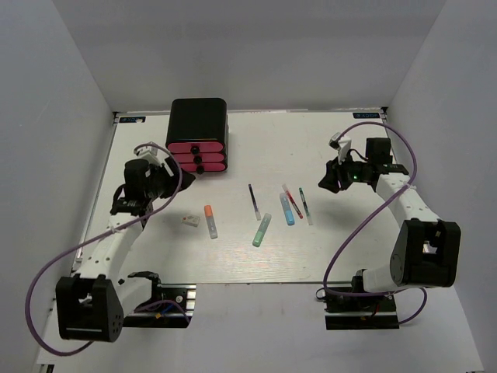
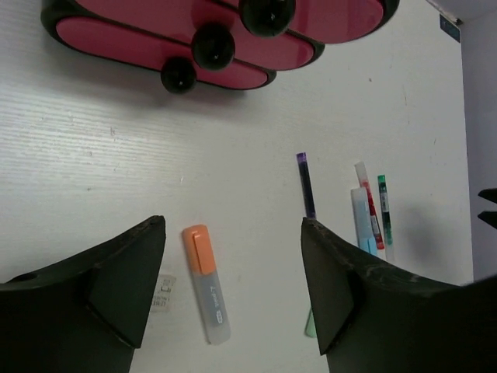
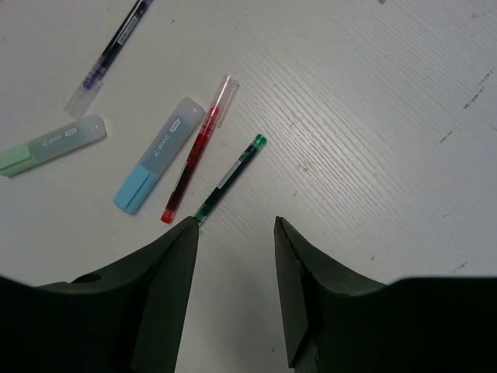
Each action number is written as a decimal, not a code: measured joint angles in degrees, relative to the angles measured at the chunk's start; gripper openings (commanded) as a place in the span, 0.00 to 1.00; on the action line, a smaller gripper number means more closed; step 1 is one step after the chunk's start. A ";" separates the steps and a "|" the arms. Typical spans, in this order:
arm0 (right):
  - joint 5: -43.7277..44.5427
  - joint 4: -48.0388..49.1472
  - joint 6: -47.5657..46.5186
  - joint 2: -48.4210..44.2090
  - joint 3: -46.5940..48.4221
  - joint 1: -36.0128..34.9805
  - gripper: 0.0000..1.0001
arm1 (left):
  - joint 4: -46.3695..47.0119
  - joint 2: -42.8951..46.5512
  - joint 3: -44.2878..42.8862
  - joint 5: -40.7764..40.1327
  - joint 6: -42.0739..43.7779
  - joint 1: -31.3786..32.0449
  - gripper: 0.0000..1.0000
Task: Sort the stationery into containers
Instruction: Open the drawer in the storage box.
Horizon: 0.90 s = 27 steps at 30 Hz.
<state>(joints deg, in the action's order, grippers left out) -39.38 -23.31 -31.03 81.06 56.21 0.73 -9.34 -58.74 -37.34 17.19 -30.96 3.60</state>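
The black cabinet (image 1: 198,115) with three shut pink drawers (image 1: 198,156) stands at the back left; the drawers also show in the left wrist view (image 2: 116,39). On the table lie an orange-capped marker (image 1: 210,221), a white eraser (image 1: 190,221), a dark blue pen (image 1: 254,201), a mint marker (image 1: 262,230), a light blue marker (image 1: 287,208), a red pen (image 1: 293,202) and a green pen (image 1: 304,205). My left gripper (image 2: 233,225) is open and empty in front of the drawers. My right gripper (image 3: 235,223) is open and empty, its left fingertip by the green pen (image 3: 231,176).
White walls enclose the table on three sides. Round black knobs (image 2: 213,47) stick out of the drawer fronts. Purple cables loop beside both arms. The arm bases sit at the near edge.
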 measured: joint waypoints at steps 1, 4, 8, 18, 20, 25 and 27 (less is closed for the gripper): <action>-0.52 0.33 0.00 0.00 -0.17 0.00 0.46 | 0.66 -1.49 -0.68 -0.04 0.13 0.00 0.74; -2.43 1.22 -0.35 0.00 -1.09 0.00 0.37 | 2.49 -6.45 -3.82 -0.28 1.20 0.00 0.70; -4.90 2.45 -0.94 0.00 -1.95 0.00 0.26 | 4.52 -13.57 -9.42 -0.57 2.71 0.00 0.70; -6.86 5.57 -0.42 0.46 -2.01 0.00 0.28 | 5.49 -26.18 -19.52 -0.63 6.10 0.00 0.77; -6.86 5.64 -0.35 0.61 -2.01 0.00 0.28 | 5.51 -27.32 -19.89 -0.55 6.34 0.00 0.77; -6.84 5.99 -0.09 0.81 -2.01 0.00 0.28 | 5.31 -29.33 -21.68 0.22 6.58 0.02 0.76; -6.84 6.14 0.00 0.85 -2.01 0.00 0.28 | 5.40 -29.94 -22.32 0.31 6.56 0.07 0.75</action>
<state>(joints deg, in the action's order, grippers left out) -46.22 -17.17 -31.03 81.91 54.19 0.73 -3.95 -88.68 -59.66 17.50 -24.40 3.66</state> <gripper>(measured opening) 0.276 0.761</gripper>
